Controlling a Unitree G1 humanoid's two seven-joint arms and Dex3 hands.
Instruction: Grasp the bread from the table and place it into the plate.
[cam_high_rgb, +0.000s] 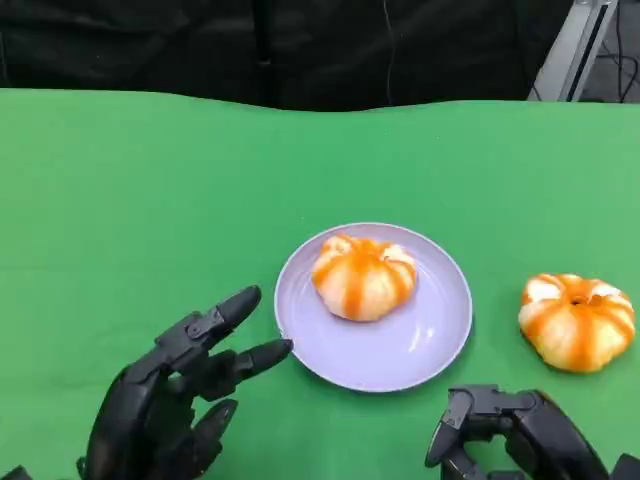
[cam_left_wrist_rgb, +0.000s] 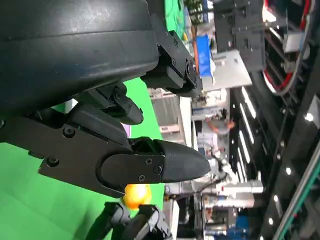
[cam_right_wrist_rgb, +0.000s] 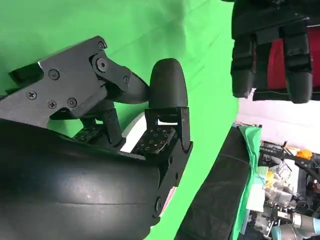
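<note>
one bread roll (cam_high_rgb: 363, 277) sat in the lilac plate (cam_high_rgb: 432, 340); the second roll (cam_high_rgb: 577, 320) lay on the table (cam_high_rgb: 120, 200) beside it. the left hand (cam_high_rgb: 170, 400) was empty, fingers (cam_high_rgb: 236, 305) apart; the right hand (cam_high_rgb: 520, 435) looked curled, perhaps empty, and a clumsy reach might nudge that roll away.

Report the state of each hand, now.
Left hand: open, fingers spread, holding nothing, beside the plate.
Right hand: holding nothing; open or closed cannot be told.

One orange-striped bread (cam_high_rgb: 363, 277) sits in the lilac plate (cam_high_rgb: 430, 340); another bread (cam_high_rgb: 577, 321) lies beside it
</note>
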